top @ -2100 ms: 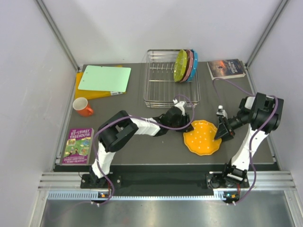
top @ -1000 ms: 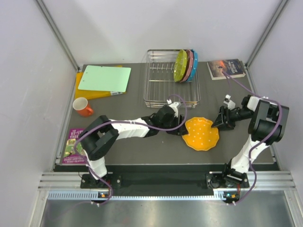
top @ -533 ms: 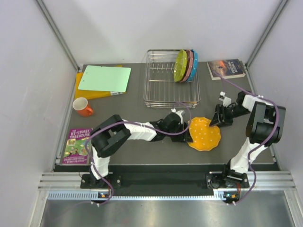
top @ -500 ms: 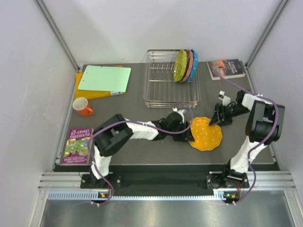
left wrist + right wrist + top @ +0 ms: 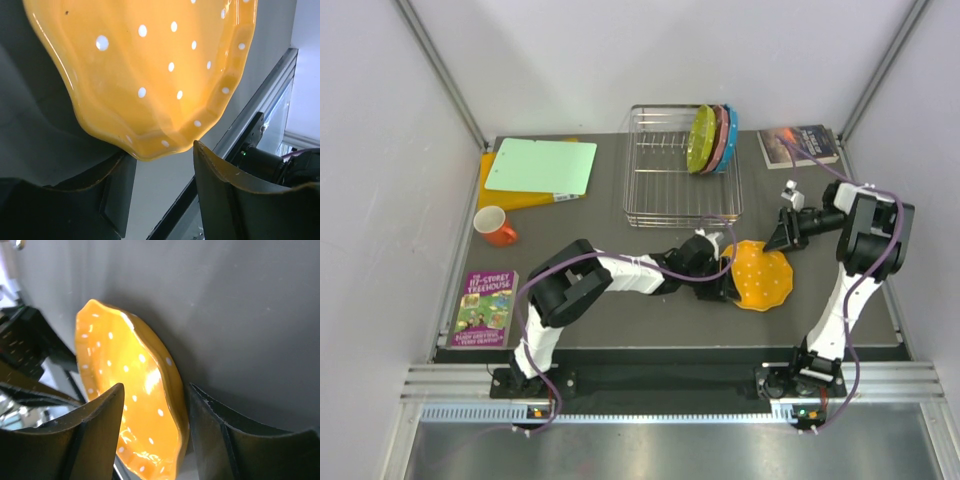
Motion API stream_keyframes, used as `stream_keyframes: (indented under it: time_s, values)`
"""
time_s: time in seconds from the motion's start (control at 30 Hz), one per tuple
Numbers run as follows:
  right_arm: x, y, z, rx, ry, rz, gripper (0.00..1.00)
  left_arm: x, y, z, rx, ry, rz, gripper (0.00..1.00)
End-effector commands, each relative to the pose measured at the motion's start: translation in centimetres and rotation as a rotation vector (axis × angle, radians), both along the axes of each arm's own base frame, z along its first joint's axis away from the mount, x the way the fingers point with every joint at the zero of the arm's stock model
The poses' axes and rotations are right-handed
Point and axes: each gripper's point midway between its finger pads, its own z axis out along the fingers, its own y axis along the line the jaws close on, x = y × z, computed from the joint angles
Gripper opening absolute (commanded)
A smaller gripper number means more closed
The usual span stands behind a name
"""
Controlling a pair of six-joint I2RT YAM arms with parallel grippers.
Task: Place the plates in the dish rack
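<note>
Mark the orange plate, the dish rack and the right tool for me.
orange plate [image 5: 765,277]: top view, middle of its dotted face.
dish rack [image 5: 660,185]: top view, bare wire floor.
right tool [image 5: 156,390]: right wrist view, midway between its fingertips, astride the plate's rim.

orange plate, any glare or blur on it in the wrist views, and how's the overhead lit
Left wrist: the orange plate is fairly sharp, with a soft sheen along its rim, while the fingers are dark and slightly soft. Right wrist: a bright glare patch on the plate's face, fingers in shadow. Top external: even light, no glare on the plate.
</note>
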Motion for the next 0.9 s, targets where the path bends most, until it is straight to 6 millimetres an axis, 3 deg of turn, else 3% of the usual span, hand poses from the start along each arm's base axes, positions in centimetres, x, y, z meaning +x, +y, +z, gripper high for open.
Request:
stream_keyframes:
  time_s: [0.0, 0.2, 0.3, 0.43, 0.77, 0.87]
  values:
    - [-9.2, 0.4, -4.5, 0.028, 0.290, 0.288, 0.56, 3.6, -0.6, 0.7, -0.032, -0.141, 0.076, 0.54]
    - [-11.0, -1.2, -4.9, -0.035, 0.279, 0.425, 0.57, 4.2, -0.4, 0.3, -0.021, -0.146, 0.071, 0.53]
    - [-10.7, -2.3, -5.7, -0.105, 0.243, 0.460, 0.57, 4.3, -0.4, 0.3, -0.015, -0.157, 0.064, 0.52]
    - [-10.4, -2.1, -5.9, -0.134, 0.219, 0.517, 0.56, 4.4, 0.0, 0.1, 0.002, -0.159, 0.066, 0.52]
    - [-10.1, -1.6, -5.1, -0.085, 0.266, 0.554, 0.53, 5.7, -1.6, 0.8, -0.027, -0.187, 0.080, 0.50]
    - [-10.2, -1.4, -5.0, -0.074, 0.266, 0.547, 0.47, 6.0, -2.0, 1.1, -0.036, -0.193, 0.082, 0.50]
